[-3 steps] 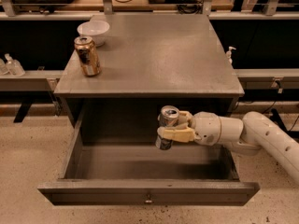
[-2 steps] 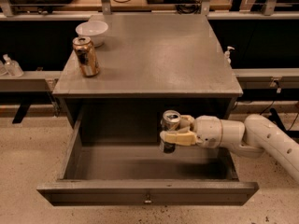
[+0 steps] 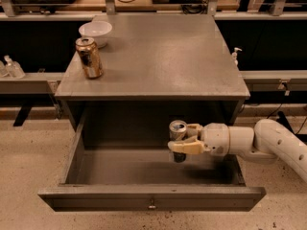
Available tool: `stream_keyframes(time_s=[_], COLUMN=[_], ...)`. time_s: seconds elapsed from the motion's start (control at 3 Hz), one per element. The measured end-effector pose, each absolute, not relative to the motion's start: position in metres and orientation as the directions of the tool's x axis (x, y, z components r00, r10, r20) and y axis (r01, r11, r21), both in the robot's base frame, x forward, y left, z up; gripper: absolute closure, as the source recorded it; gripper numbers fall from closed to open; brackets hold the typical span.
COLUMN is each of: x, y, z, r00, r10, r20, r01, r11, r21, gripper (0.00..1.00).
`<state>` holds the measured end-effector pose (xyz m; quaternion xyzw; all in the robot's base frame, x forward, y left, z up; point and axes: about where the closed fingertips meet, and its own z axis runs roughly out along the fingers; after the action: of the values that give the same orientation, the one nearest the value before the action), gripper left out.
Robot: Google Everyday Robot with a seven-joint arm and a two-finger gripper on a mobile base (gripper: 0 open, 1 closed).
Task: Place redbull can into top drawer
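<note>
The redbull can (image 3: 177, 128) is a slim silvery can with a shiny top, held upright inside the open top drawer (image 3: 144, 197), right of its middle. My gripper (image 3: 183, 138) reaches in from the right on a white arm and is shut on the can, with one beige finger (image 3: 184, 147) across its front. The can's base sits at or just above the drawer floor; I cannot tell whether it touches. The drawer is pulled fully out, its front panel with a small knob (image 3: 152, 205) facing me.
On the grey cabinet top (image 3: 158, 56) stand a shorter golden-brown can (image 3: 89, 57) at the left edge and a white bowl (image 3: 95, 31) behind it. Shelving rails run along both sides. A speckled floor lies in front.
My gripper with the can has moved lower into the drawer and slightly to the right. The drawer and the things on top have not moved.
</note>
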<state>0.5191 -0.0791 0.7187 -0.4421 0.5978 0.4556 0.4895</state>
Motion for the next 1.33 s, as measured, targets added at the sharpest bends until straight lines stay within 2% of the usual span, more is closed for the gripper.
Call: stream_keyframes(time_s=[0.33, 0.67, 1.33], x=[0.519, 0.518, 0.517], y=[-0.087, -0.091, -0.102], z=[0.702, 0.691, 0.684], r00=[-0.118, -0.107, -0.099], r10=[-0.101, -0.129, -0.146], r20=[-0.988, -0.986, -0.984], r01=[-0.977, -0.978, -0.971], r11=[0.192, 0.194, 0.23], r21=[0.097, 0.081, 0.064], gripper=[1.0, 0.82, 0.36])
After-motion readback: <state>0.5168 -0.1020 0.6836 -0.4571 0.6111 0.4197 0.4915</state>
